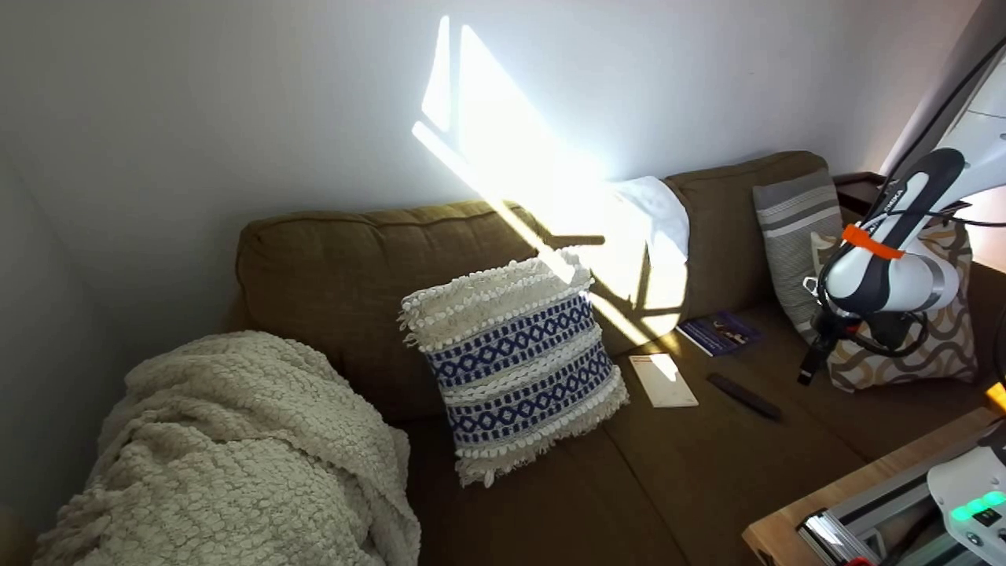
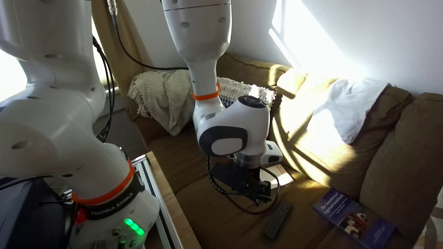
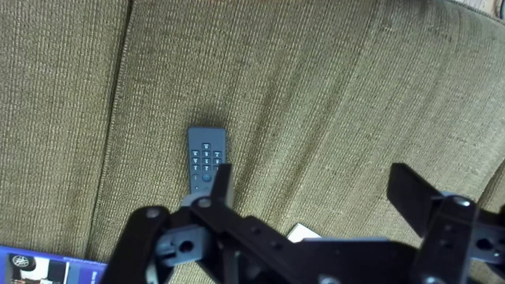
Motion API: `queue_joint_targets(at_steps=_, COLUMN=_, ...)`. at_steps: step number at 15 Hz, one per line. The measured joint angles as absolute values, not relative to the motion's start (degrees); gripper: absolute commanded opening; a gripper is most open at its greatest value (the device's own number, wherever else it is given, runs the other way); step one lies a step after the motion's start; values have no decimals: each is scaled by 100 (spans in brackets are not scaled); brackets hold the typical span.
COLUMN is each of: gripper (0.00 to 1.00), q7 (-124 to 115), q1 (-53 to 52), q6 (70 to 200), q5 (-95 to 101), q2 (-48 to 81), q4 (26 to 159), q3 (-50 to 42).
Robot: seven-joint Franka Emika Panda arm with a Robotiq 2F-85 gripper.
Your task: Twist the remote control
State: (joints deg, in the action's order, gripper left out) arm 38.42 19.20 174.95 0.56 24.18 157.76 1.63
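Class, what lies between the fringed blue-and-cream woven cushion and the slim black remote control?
A flat, pale, rectangular booklet-like item lies between the cushion and remote control, as an exterior view shows.

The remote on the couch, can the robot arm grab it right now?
Probably yes: nothing lies on the remote and the fingers are open, though they likely must shift sideways and come down first.

We see a brown sofa (image 1: 338, 267), a cream pillow (image 1: 523, 369) banded with blue diamonds, a grey pillow (image 1: 794, 251) striped white, a pale pillow (image 1: 939, 338) looped in grey and tan, a cream blanket (image 1: 251, 456), a purple-blue book (image 2: 353, 218), a dark grey remote (image 3: 206, 156), a black gripper (image 3: 309, 177) and a white arm (image 2: 199, 31) ringed orange
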Motion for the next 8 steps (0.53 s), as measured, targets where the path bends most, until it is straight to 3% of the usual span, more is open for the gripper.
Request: queue_joint_targets(at_steps=8, gripper=100, q7=3802, q1=2064, q6=17526, q5=627, q2=2968, q4=15320, q3=-27)
